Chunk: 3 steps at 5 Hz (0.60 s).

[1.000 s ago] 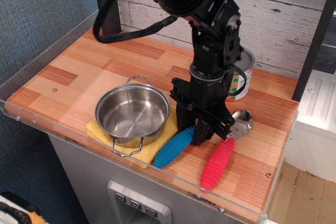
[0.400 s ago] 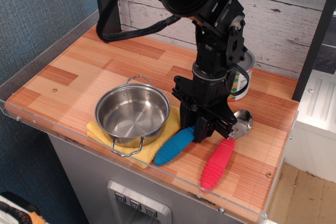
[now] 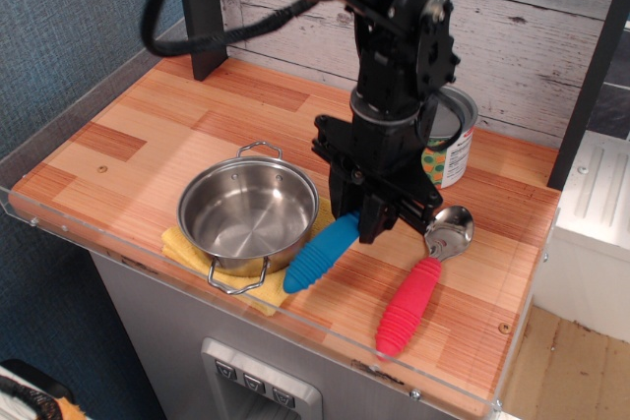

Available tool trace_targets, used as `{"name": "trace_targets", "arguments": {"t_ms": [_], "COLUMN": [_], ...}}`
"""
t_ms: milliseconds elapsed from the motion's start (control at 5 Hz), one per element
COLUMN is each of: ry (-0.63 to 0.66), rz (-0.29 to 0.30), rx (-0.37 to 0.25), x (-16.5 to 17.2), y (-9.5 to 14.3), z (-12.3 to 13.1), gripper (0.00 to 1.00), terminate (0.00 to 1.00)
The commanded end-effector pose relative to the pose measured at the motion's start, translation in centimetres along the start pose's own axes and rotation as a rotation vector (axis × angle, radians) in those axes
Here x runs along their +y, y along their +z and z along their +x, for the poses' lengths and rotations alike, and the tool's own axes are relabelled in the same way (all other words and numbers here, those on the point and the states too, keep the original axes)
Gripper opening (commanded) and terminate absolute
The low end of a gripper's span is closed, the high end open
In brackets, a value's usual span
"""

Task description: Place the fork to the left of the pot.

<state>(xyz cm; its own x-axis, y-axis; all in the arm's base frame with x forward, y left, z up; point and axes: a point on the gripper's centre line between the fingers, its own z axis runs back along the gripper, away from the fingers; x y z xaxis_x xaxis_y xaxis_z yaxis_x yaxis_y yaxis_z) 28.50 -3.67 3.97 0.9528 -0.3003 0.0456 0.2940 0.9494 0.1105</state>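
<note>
The fork shows only its thick ribbed blue handle (image 3: 317, 255); its tines are hidden behind my gripper (image 3: 360, 226). My gripper is shut on the fork's upper end and holds it tilted, lifted a little off the wooden table (image 3: 138, 145), just right of the pot. The shiny steel pot (image 3: 248, 215) with two wire loop handles sits on a yellow cloth (image 3: 281, 287) at the front of the table. The fork handle's lower end hangs over the cloth's right edge.
A red-handled spoon (image 3: 417, 287) lies to the right of the fork. A green-and-orange patterned tin can (image 3: 451, 145) stands behind the arm. A clear plastic lip (image 3: 295, 327) edges the table front. A white wood wall is behind.
My gripper has risen with the fork; the blue handle has lifted off the table. The spoon and pot have not moved.
</note>
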Motion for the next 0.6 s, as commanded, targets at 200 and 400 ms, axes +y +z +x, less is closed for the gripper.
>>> {"name": "trace_targets", "arguments": {"t_ms": [200,400], "ry": [0.108,0.131], "rz": [0.008,0.005], "rx": [-0.119,-0.081], "x": [2.8,5.0], "y": [4.9,4.8], "z": [-1.1,-2.2], "gripper": [0.00,0.00], "terminate": [0.00,0.00]}}
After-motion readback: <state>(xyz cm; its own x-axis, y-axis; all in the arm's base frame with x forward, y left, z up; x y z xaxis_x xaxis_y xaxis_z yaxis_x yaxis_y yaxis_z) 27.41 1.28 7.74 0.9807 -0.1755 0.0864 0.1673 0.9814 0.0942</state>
